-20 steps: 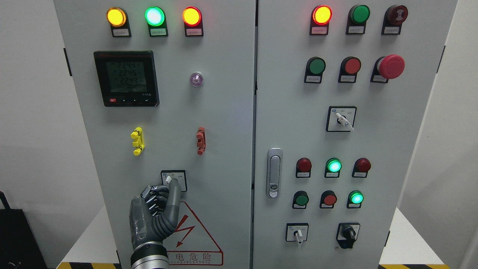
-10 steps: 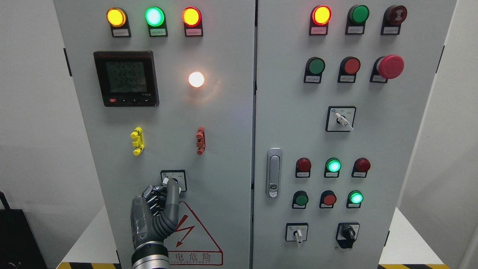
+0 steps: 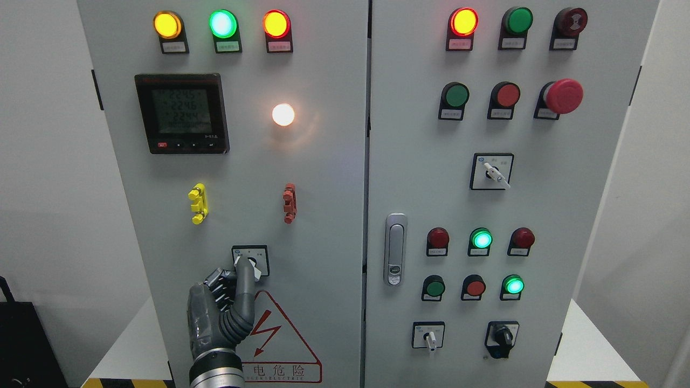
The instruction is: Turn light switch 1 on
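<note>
Because it was a small rotary selector switch with a pale lever on a black-framed square plate (image 3: 250, 261), low on the left door of the grey metal cabinet (image 3: 323, 178), the task's thing looked stiff and rigid, a hard plastic part that would turn only about its own axis and probably click between set positions. It seemed too small to wrap a whole hand around; the sensible hold was judged to be on the pale lever itself, pushed sideways near its tip. The lever could well be smooth, so a push off its end might slip.

The left hand (image 3: 223, 307), dark grey with jointed fingers, reached up from the lower left with one finger (image 3: 245, 283) stretched out and its tip touching the lever, the other fingers curled in against the palm; it gripped nothing. Just below lay the red triangular warning sign with a lightning bolt (image 3: 280, 334). Further up the same door the round white lamp (image 3: 283, 114) glowed, right of the black digital meter (image 3: 182, 113), which suggested the switch was already on. The right hand was not to be seen.
</note>
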You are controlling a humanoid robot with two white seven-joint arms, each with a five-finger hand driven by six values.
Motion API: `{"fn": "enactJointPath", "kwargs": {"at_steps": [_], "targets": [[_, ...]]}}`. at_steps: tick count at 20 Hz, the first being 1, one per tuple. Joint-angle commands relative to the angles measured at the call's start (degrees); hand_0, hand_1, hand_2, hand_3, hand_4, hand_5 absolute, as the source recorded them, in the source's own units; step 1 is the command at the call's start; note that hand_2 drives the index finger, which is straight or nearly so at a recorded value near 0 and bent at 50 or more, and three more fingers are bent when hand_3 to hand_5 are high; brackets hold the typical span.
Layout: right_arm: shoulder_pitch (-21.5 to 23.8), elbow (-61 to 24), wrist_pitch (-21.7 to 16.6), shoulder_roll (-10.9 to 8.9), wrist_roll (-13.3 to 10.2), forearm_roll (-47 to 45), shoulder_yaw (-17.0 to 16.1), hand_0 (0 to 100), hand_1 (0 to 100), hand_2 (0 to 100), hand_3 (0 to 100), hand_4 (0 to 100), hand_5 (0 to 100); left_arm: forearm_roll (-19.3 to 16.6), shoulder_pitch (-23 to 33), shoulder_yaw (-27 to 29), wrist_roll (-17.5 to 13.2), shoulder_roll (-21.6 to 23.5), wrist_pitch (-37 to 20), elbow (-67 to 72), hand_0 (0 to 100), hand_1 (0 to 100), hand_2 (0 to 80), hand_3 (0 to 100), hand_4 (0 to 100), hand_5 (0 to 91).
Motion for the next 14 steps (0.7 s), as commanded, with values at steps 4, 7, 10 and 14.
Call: {"fn": "enactJointPath", "kwargs": {"at_steps": [4,7,10,14], "targets": [[0.0,0.0,-0.05,0.0,0.04,0.01,0.0,5,0,0,0,0,0,0.06,-0.02,-0.01,0.02,-0.04,0.27,0.31,76,30,70.8,94,92,80.0],[0.0,0.0,-0.05,0.0,0.04,0.01,0.0,5,0,0,0,0,0,-0.02,-0.11,-0.01,0.02,-0.04,0.27,0.31,70,32,70.7,94,92,79.8],[0.0,0.0,-0.05,0.0,0.04,0.01,0.0,5,0,0,0,0,0,0.06,-0.02,-0.01,-0.07,0.05,0.27,0.31,60,31,70.5,93,92,79.6],[0.0,0.0,-0.05,0.0,-0.05,0.01,0.0,5,0,0,0,0,0,0.06,-0.11,-0.01,-0.07,-0.04,0.27,0.31,48,29,70.4,93,92,79.6]]}}
